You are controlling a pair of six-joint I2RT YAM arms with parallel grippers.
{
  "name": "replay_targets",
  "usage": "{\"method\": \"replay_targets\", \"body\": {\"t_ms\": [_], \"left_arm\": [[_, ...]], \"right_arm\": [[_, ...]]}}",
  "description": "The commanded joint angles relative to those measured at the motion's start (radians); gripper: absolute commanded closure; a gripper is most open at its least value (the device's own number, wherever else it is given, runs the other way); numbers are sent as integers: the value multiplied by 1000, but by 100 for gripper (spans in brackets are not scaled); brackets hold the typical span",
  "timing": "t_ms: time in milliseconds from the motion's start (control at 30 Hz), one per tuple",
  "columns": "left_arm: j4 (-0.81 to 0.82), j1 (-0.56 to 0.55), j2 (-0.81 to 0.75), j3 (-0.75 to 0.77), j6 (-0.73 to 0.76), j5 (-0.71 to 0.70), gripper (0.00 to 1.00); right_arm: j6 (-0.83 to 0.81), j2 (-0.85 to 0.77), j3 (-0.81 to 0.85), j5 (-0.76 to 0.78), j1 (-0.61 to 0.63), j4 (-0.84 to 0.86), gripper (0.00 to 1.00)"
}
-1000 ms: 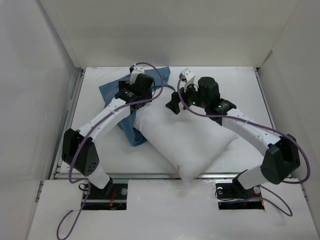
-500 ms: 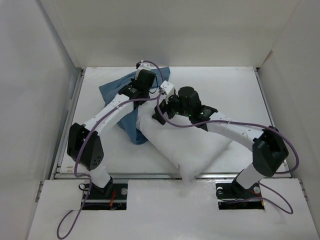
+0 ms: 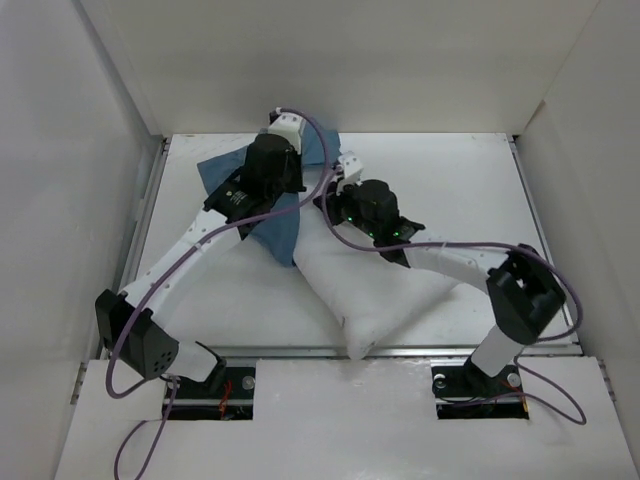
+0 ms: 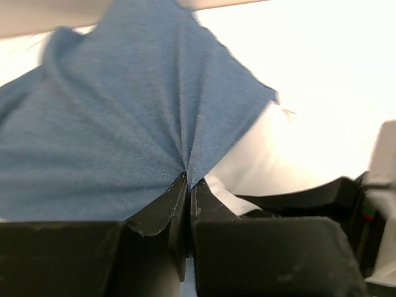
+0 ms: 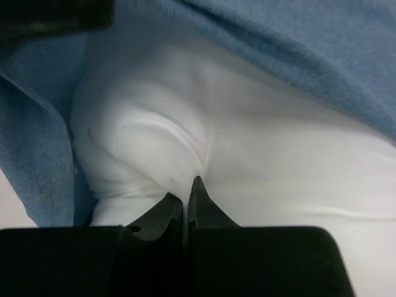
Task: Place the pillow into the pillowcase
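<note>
The white pillow [image 3: 390, 285] lies slantwise on the table, its far corner under the slate-blue pillowcase [image 3: 283, 228]. My left gripper [image 4: 187, 179] is shut on the pillowcase [image 4: 124, 136], and the cloth fans out in folds from the pinch. A bit of pillow [image 4: 266, 154] shows beside that edge. My right gripper [image 5: 186, 199] is shut on a fold of the pillow [image 5: 260, 161], with pillowcase cloth [image 5: 291, 43] draped above and to the left of it. In the top view both wrists sit close together over the pillow's far corner, and the fingertips are hidden under them.
White enclosure walls [image 3: 95, 150] stand on the left, right and back of the white table [image 3: 450, 175]. The table's near edge rail [image 3: 300, 350] runs just behind the arm bases. Purple cables loop over both arms.
The right gripper moved left onto the pillow's far corner and shut on it. The left gripper shut on the pillowcase. The pillowcase now covers more of the pillow's corner.
</note>
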Motion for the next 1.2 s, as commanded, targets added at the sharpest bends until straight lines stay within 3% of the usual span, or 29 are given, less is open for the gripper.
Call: {"method": "replay_targets", "body": {"t_ms": [0,33,133,267,433,500,600,733,967,1000,1033,1100,1133,1167], "left_arm": [[134,-68,-62,28,25,247,100],[134,-86,-62,54,37,319,100],[123,-177,-22,115,47,341,100],[132,-258,-2,106,34,428,100],[215,-335,-16,-45,-73,529,100],[206,-350,-44,-125,-102,508,100],[206,-360,-97,-283,-182,485,100],[218,-360,-137,-447,-294,528,100],[157,-369,-202,-510,-342,566,100],[157,-369,-202,-510,-351,566,100],[145,-369,-202,-510,-351,550,100],[144,-369,-191,-480,-342,457,100],[144,-369,-174,-463,-332,424,100],[155,-369,-135,-442,-332,386,100]], "right_arm": [[129,-188,-117,203,-58,313,100],[150,-214,-143,220,-58,402,100],[239,-265,-218,295,-58,545,100],[305,-221,-243,422,-67,761,100],[396,-94,-82,657,-101,666,100],[463,-72,-93,622,-134,692,100],[589,-63,-77,622,-196,560,100],[626,-40,-68,570,-276,500,100],[651,2,-82,473,-351,438,100],[639,2,-94,426,-363,438,96],[625,-15,-114,390,-363,429,80],[545,-53,-148,291,-363,429,58],[516,-79,-189,163,-363,429,40],[488,-134,-210,102,-363,417,33]]}}
